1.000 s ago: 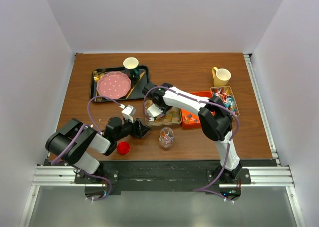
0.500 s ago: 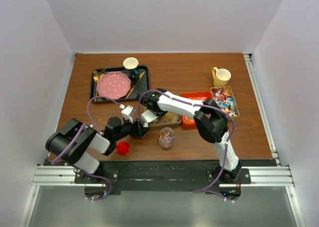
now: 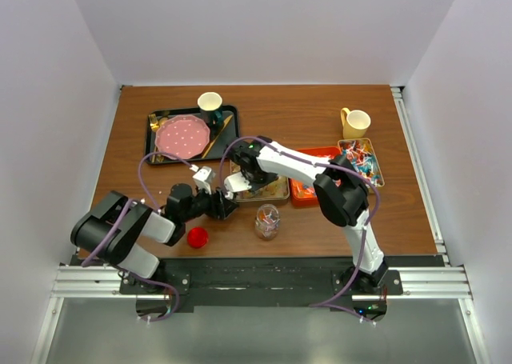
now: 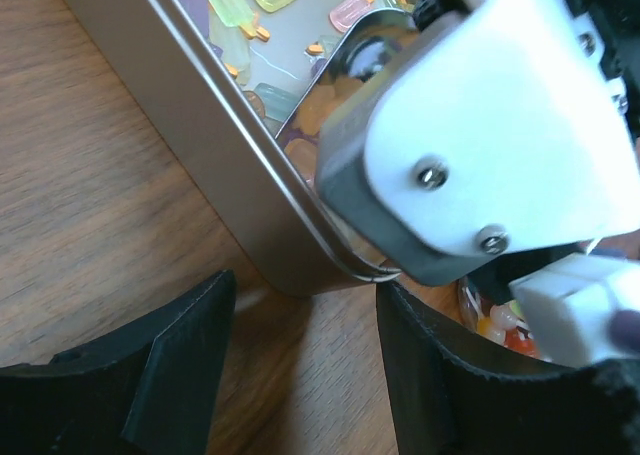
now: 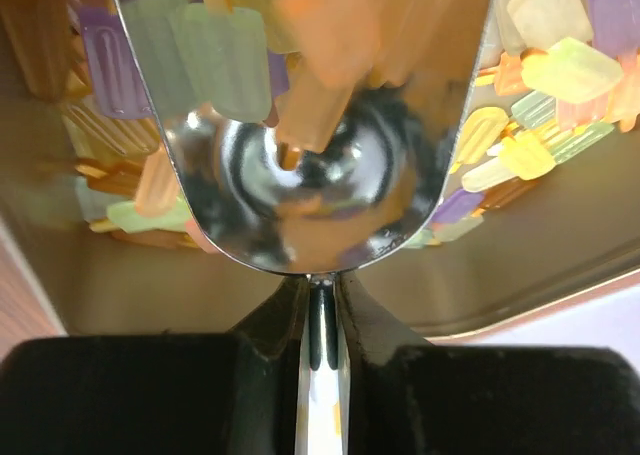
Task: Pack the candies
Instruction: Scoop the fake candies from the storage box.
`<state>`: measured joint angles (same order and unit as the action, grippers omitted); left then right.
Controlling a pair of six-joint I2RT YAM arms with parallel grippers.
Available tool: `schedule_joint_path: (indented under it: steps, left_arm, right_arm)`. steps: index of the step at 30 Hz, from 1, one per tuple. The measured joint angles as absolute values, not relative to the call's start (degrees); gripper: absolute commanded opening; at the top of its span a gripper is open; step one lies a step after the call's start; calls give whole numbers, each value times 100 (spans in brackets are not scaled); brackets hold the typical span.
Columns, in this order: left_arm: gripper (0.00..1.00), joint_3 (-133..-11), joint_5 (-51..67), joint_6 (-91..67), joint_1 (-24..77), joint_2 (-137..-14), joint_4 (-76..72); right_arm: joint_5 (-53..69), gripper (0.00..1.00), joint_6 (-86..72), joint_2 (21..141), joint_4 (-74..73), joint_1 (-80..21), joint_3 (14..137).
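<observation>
1. Nearest the arms' bases we see a small round red disc point(image 3: 198, 237) lying on the brown wooden table point(image 3: 400, 212). To its right a small clear glass jar point(image 3: 267, 222) stands upright with a few coloured candies inside.
2. Just beyond the disc, the left gripper point(image 4: 305, 360) lies low over the table with its black fingers point(image 4: 170, 375) set apart. The near corner of a shallow silver metal tray point(image 4: 215, 145) sits between them. We cannot tell whether either finger touches it.
3. That tray holds pale pastel candies point(image 5: 560, 70) in yellow, orange, green and purple, shaped like tiny ice lollies and spread over its floor.
4. Over the tray, the right gripper point(image 5: 320, 305) has its jaws pinched together on the thin handle of a shiny metal scoop point(image 5: 310, 195). The scoop's bowl is down among the pastel pieces. We cannot tell whether the orange shapes in the bowl are sweets or reflections.
5. Just right of this tray lies a red rectangular tray point(image 3: 308, 190), partly hidden under the right arm.
6. Farther right and back, a second small metal tray point(image 3: 377, 166) is filled with twist-wrapped candies point(image 3: 360, 160) in red and blue.
7. Behind it stands a yellow mug point(image 3: 357, 123).
8. At the far left, a black rectangular tray point(image 3: 232, 112) carries a pink plate point(image 3: 182, 137), with a cream cup point(image 3: 210, 102) at its far edge.
</observation>
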<state>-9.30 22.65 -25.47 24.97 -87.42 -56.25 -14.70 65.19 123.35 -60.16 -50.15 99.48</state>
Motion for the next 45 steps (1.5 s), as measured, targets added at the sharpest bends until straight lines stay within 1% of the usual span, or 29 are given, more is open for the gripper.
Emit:
schedule_joint_path:
  steps: [7,14,26,29,35,40,45]
  left_arm:
    - [69,-1197,2368,-2397,2399,-8346,-4635]
    - [70,-1581,2340,-2169,2272,-7686,-3105]
    - [74,-2355,2609,-1472,2130,-6665,-1048]
    - [75,-2528,2805,-1278,1870,-6361,-569]
    - [75,-3052,3586,-1118,808,-5896,45]
    - [75,-3428,3977,-989,64,-6082,451]
    - [75,-3750,4045,-1020,-263,-6552,613]
  right_arm:
    - [-541,0,6141,12261,-5662,-4720,9758]
    - [456,0,5942,12261,-5166,-4327,9603]
    - [930,0,5916,11769,-4252,-4106,8794]
    - [1013,0,5848,11708,-4152,-4053,8711]
    - [1092,0,5675,11448,-3977,-3975,8416]
    - [1157,0,5502,10761,-3920,-3942,8047]
    - [1149,0,5384,9817,-4130,-3881,8005]
